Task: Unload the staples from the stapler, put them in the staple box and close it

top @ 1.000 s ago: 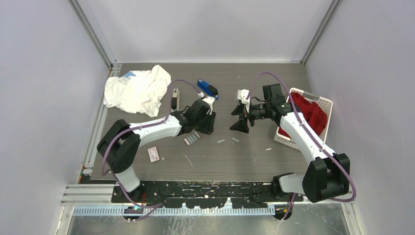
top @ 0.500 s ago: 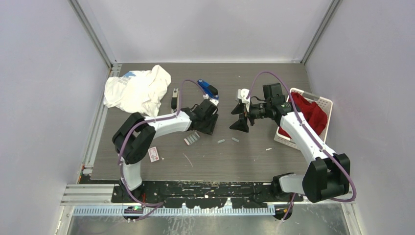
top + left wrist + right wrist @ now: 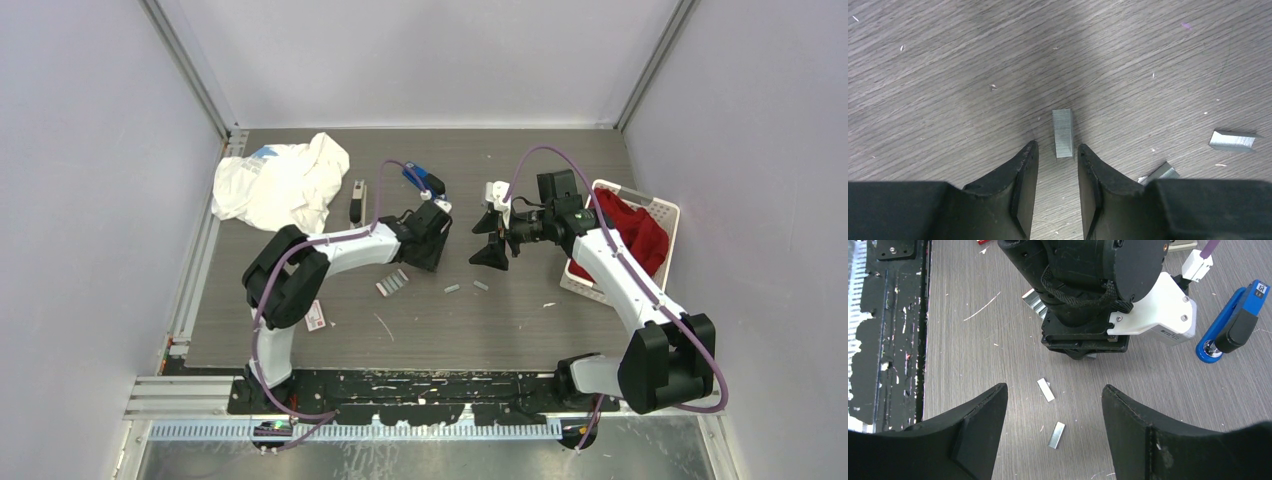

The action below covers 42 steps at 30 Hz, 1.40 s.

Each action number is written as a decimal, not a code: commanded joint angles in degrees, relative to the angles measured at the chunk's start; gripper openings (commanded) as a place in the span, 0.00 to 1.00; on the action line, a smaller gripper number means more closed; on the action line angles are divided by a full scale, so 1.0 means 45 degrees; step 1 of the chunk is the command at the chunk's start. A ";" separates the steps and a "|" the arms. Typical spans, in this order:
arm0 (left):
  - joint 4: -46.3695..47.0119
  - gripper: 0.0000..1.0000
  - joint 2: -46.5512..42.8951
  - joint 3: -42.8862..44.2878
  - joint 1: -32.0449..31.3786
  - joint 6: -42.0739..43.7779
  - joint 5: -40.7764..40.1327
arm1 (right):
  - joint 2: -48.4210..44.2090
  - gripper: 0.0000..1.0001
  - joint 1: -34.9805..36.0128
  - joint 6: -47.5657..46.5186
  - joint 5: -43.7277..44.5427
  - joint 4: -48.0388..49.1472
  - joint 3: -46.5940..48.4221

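Note:
The blue stapler (image 3: 425,182) with a black top lies at the back middle of the table, also seen in the right wrist view (image 3: 1233,327). Silvery staples lie loose on the wood: a small stack (image 3: 392,283) and two short strips (image 3: 452,289) (image 3: 481,285). My left gripper (image 3: 428,245) points down just in front of the stapler. Its jaws (image 3: 1056,146) stand narrowly apart, and the near end of one staple strip (image 3: 1063,132) lies between the tips, untouched. My right gripper (image 3: 1054,386) hovers open above two strips (image 3: 1045,389) (image 3: 1056,434), holding nothing.
A white cloth (image 3: 280,185) lies back left, with a dark narrow object (image 3: 357,200) beside it. A white basket (image 3: 668,212) holding red cloth stands at the right. A small white-and-red box (image 3: 314,315) lies front left. More staple strips (image 3: 1232,140) (image 3: 1160,172) lie right of my left gripper.
My left arm swung its elbow to the right and the gripper shifted slightly right and back. Its jaws have narrowed. The right arm has not moved.

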 commanded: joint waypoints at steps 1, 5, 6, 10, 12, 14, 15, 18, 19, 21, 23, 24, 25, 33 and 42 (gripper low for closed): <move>-0.0433 0.34 0.0159 0.0513 -0.0170 -0.0096 -0.0479 | -0.0406 0.73 -0.0066 0.0137 -0.0359 0.0363 0.0485; -0.0510 0.31 0.0220 0.0584 -0.0193 -0.0076 -0.0499 | -0.0430 0.74 -0.0048 0.0144 -0.0371 0.0347 0.0488; -0.0510 0.30 0.0237 0.0584 -0.0197 -0.0076 -0.0499 | -0.0425 0.74 -0.0056 0.0141 -0.0378 0.0362 0.0490; -0.0573 0.28 0.0325 0.0594 -0.0206 -0.0079 -0.0538 | -0.0432 0.74 -0.0062 0.0170 -0.0406 0.0363 0.0488; -0.0607 0.28 0.0339 0.0603 -0.0206 -0.0064 -0.0594 | -0.0437 0.73 -0.0047 0.0172 -0.0417 0.0363 0.0483; -0.0627 0.26 0.0358 0.0622 -0.0205 -0.0042 -0.0645 | -0.0412 0.74 -0.0060 0.0186 -0.0435 0.0364 0.0488; -0.0640 0.24 0.0359 0.0640 -0.0203 -0.0028 -0.0654 | -0.0403 0.74 -0.0058 0.0190 -0.0445 0.0354 0.0487; -0.0543 0.23 0.0374 0.0607 -0.0215 0.0048 -0.0656 | -0.0396 0.74 -0.0056 0.0214 -0.0452 0.0363 0.0499; -0.0517 0.23 0.0368 0.0595 -0.0202 0.0049 -0.0656 | -0.0399 0.74 -0.0050 0.0230 -0.0466 0.0364 0.0507; -0.0483 0.20 0.0369 0.0570 -0.0200 0.0075 -0.0665 | -0.0398 0.74 -0.0051 0.0270 -0.0508 0.0381 0.0499; -0.0338 0.18 0.0232 0.0442 -0.0204 0.0080 -0.0685 | -0.0381 0.74 -0.0061 0.0321 -0.0564 0.0385 0.0481; -0.0220 0.16 0.0099 0.0330 -0.0200 0.0070 -0.0676 | -0.0360 0.74 -0.0047 0.0339 -0.0588 0.0401 0.0486; -0.0018 0.16 -0.0071 0.0150 -0.0210 0.0052 -0.0661 | -0.0343 0.73 -0.0059 0.0373 -0.0620 0.0430 0.0490; 0.2897 0.11 -0.2692 -0.2370 -0.0193 0.0062 -0.0152 | -0.0294 0.73 -0.0057 0.0945 -0.1061 0.0879 0.0289; 0.6370 0.12 -0.6206 -0.5880 0.0521 -0.0944 0.2632 | -0.0254 0.73 -0.0057 0.1999 -0.1851 0.1690 -0.0020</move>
